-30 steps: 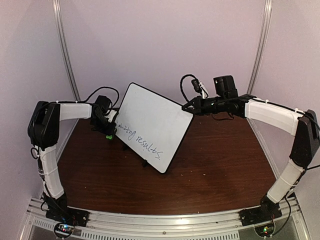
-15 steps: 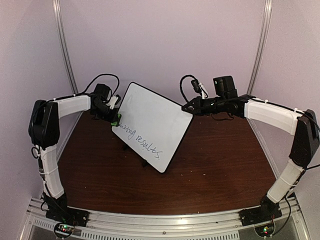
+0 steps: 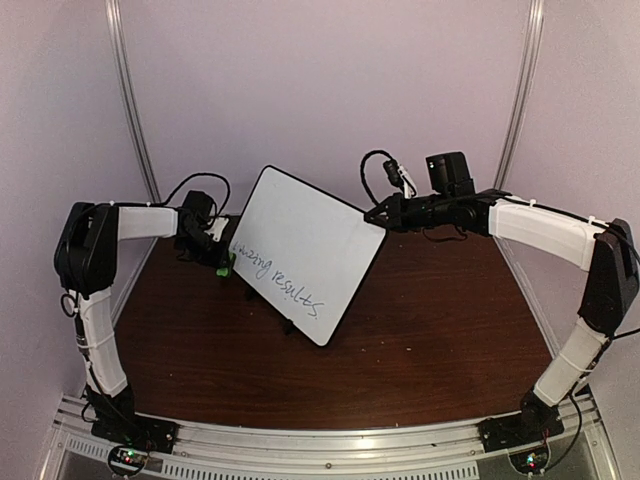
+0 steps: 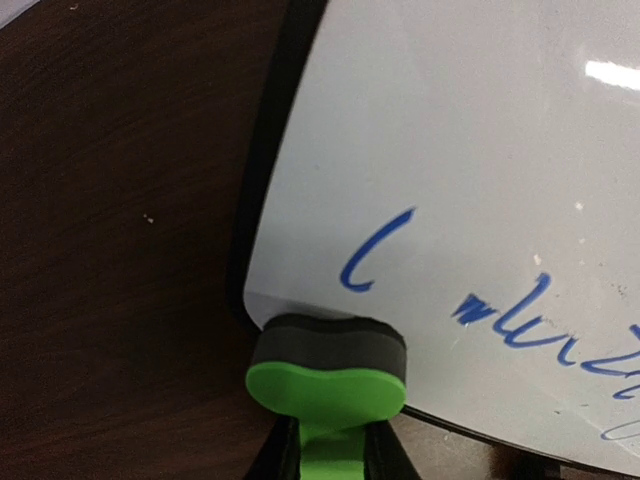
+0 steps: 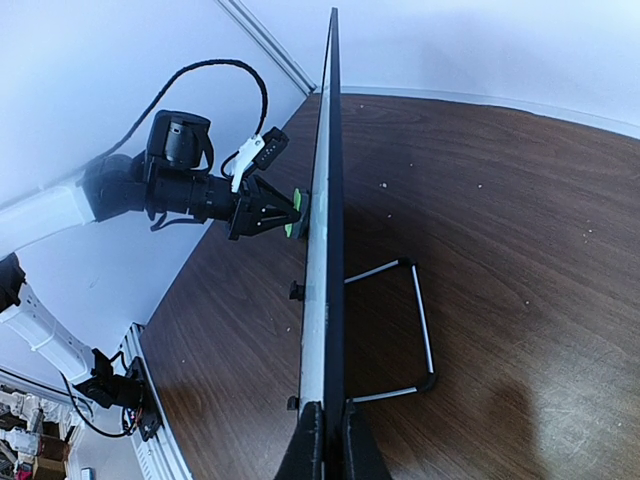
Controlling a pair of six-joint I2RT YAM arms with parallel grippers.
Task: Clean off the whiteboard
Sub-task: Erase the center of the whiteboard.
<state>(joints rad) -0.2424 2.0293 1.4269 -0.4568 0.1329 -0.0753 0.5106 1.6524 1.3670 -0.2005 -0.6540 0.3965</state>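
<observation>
Here, left claw [image 4: 335, 465] clamps green eraser [image 4: 326, 385], black pad on glossy whiteboard [image 3: 300, 245] corner; right claw [image 5: 328, 445] pinches its thin frame.

A green eraser [image 4: 326, 385], seemingly held by the fingers [image 4: 283, 462], presses its black pad against the whiteboard [image 4: 450, 150] corner.

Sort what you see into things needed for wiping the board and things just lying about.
Needed: whiteboard, green eraser, wire stand.
Just there: table, metal rail.
</observation>
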